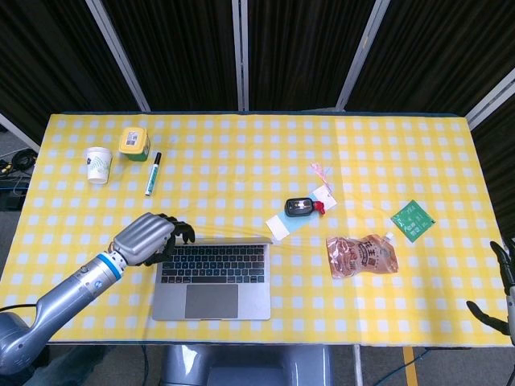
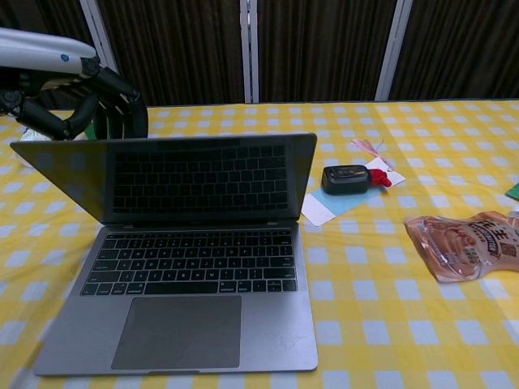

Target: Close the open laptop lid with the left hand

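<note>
— Nearest the lower edge of the frame?
— Laptop, left of centre, grey base flat on the yellow checked tablecloth. Lid tilted well forward over the keyboard, only partly open, keys mirrored in the dark screen.
— And on the lid?
— Left hand, at the lid's upper left corner, dark fingers curled over the top edge, pressing on it. Not wrapped round anything else.
— Lower right corner?
— Right hand, barely inside the frame, only a few dark fingers showing. Spread or clenched: cannot tell.
— Mid-frame, right of the laptop?
— Snack pouch, lying flat. Beyond it a small black bottle with a red cap, resting on a white card. Green packet further right.
— Farthest back?
— Upper left: marker pen, then a paper cup and a yellow-lidded tub side by side.
</note>
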You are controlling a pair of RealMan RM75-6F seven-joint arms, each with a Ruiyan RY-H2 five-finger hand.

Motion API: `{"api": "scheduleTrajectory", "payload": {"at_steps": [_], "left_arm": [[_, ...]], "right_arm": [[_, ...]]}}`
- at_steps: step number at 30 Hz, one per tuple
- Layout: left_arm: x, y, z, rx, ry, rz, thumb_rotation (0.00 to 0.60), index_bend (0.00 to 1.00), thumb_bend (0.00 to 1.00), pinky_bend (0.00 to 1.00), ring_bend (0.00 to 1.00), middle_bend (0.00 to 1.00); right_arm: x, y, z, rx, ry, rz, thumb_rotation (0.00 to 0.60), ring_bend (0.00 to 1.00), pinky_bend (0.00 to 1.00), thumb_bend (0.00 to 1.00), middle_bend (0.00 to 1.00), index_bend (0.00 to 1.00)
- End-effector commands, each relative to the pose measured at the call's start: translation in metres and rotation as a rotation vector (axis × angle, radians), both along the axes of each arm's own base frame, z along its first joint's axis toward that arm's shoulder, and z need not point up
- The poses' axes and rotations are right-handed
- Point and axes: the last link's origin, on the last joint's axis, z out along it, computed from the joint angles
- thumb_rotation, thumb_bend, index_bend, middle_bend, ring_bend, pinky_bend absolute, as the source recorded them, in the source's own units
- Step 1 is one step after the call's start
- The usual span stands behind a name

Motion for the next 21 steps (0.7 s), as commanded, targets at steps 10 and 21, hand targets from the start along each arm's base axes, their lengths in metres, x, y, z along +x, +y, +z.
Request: {"api": "scheduleTrajectory", "payload": {"at_steps": [10,21], "left_arm": [[-0.023,-0.044,-0.030,-0.173,0.045,-0.029,0.600,0.38,1.00,0.35,0.35,0.38],[-0.032,-0.053,-0.072,-0.242,0.031,-0.027,0.600,0.38,1.00,0.35,0.35,0.38]], "right_arm": [[0.001,0.002,0.001,-0.004,0.002,0.007,0.600,0.00,0.00,0.00,0.00,0.00],[0.000,0.002,0.001,-0.007,0.004,0.002,0.600,0.00,0.00,0.00,0.00,0.00]]}}
